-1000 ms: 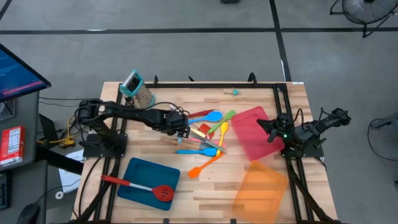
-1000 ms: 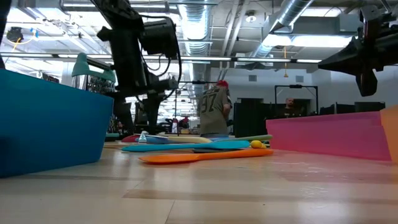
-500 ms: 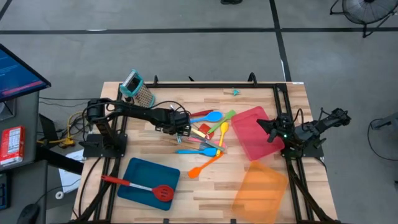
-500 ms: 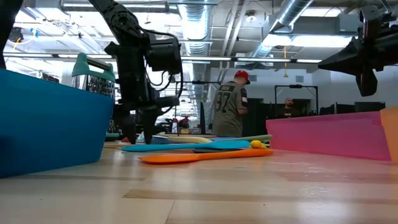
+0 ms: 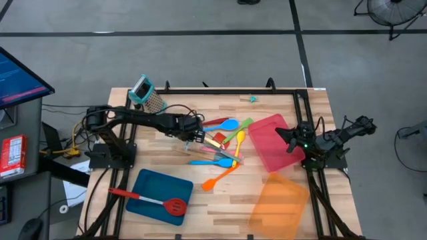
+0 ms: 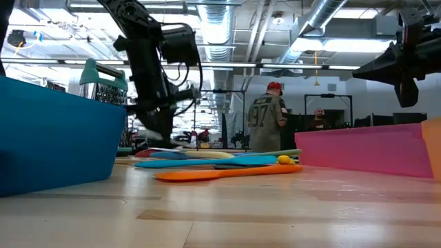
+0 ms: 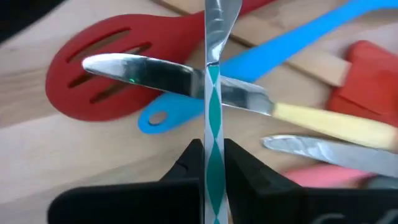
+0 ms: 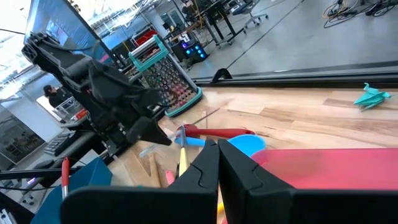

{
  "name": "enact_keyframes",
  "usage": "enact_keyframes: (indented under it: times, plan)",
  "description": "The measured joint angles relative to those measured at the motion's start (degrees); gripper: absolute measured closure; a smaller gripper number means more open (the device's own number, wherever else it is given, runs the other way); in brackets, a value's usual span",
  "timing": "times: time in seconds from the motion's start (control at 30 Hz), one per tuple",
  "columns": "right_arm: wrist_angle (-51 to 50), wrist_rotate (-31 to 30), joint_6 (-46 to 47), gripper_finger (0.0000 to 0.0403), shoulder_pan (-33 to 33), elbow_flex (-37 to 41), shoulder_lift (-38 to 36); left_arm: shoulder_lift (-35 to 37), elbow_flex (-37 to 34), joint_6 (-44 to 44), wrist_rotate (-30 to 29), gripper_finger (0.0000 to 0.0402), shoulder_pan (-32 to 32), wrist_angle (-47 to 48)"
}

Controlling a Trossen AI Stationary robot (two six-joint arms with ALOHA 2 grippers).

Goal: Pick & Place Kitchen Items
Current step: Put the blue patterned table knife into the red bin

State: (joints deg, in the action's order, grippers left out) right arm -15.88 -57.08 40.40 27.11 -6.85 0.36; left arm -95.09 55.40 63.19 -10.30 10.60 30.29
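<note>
Pickup is the step in hand: the left gripper (image 7: 212, 163), over the heap of utensils (image 5: 223, 141) mid-tabletop, pinches a thin teal-patterned metal handle (image 7: 213, 93), which next needs lifting clear, while the right gripper (image 8: 217, 163) waits pressed together.

A lab: exposed ceiling ducts (image 6: 324, 21), equipment racks (image 6: 324, 110), concrete floor (image 5: 200, 60).

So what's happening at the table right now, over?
Left gripper shut on thin teal-patterned metal utensil, above the utensil pile. Right gripper shut, waiting by the red tray. Nothing blocking.
</note>
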Motion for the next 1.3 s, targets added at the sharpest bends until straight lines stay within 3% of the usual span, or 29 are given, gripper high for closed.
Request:
enact_keyframes:
  times: [0.17, 0.6, 0.97, 1.3]
  plan:
    - [0.02, 0.0, 0.05, 0.0403, 0.01, 0.0, 0.01, 5.14, 0.0, -0.07, 2.35, 0.0391, -1.24, -0.07]
    - [1.8, -0.01, 0.17, 0.0403, -0.4, -0.02, 0.01, 26.71, 0.06, -3.23, 2.11, 0.0391, -4.93, -4.78]
    - [7.78, -0.06, 0.17, 0.0403, -4.03, -0.04, 0.01, 38.54, 0.11, -8.6, 7.89, 0.0391, -6.83, -25.8]
    - [10.69, -0.04, 0.18, 0.0403, -7.56, -0.04, -0.02, 39.43, 0.11, -12.38, 20.82, 0.0391, -9.32, -48.66]
